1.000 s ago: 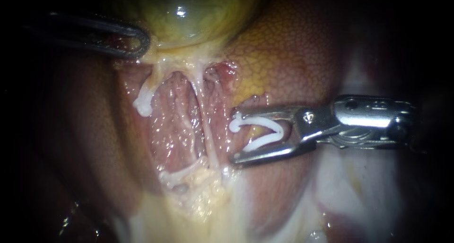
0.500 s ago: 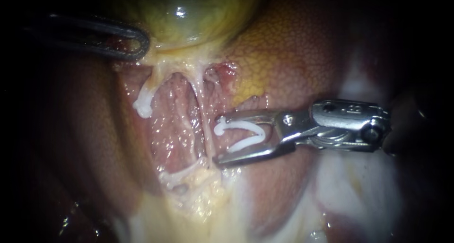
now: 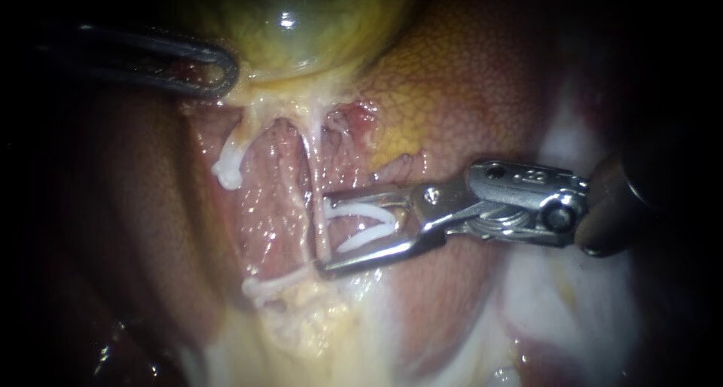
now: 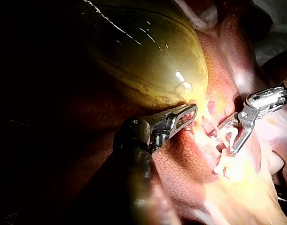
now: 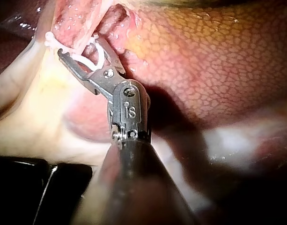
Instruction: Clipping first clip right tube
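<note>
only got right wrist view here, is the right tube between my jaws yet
Observer: In the endoscope view the right tube crosses the gap at the jaw tips of the right instrument, just ahead of the loaded clip held between those jaws.
Operator: where's my left instrument
Observer: The left instrument is at the lower edge of the gallbladder, jaws shut on it, well apart from the right one.
Operator: any clip on a tube already
Observer: White clips sit on both stumps of the cut left tube; none on the right tube.
</note>
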Tool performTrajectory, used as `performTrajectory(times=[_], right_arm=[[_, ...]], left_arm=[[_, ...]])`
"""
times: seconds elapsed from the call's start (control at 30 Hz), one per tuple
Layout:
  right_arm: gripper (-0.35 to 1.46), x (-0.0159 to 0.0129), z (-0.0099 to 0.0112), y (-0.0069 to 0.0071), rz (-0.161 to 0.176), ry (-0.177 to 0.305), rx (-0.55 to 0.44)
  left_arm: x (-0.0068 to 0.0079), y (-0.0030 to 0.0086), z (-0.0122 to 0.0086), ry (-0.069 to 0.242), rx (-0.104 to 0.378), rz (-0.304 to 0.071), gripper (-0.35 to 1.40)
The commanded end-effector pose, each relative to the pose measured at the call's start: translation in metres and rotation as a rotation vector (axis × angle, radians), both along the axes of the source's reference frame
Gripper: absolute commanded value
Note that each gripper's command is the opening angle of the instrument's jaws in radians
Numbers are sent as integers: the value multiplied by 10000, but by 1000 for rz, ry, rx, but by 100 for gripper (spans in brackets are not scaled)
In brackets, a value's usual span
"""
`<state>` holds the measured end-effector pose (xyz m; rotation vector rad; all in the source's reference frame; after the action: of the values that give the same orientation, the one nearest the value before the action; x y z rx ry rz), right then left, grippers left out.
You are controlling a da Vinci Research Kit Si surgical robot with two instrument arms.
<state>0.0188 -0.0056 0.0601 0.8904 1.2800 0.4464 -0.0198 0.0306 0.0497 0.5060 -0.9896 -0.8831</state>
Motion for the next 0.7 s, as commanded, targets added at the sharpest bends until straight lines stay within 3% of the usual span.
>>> performTrajectory(times=[0.03,0.33,0.7], right_arm=[[45,0,1,1,-4,8,0],[45,6,4,2,-39,112,28],[44,8,-13,-14,-76,203,54]], left_arm=[[0,0,0,0,0,0,-35],[-1,0,0,0,0,0,-35],[-1,0,1,0,0,0,-35]])
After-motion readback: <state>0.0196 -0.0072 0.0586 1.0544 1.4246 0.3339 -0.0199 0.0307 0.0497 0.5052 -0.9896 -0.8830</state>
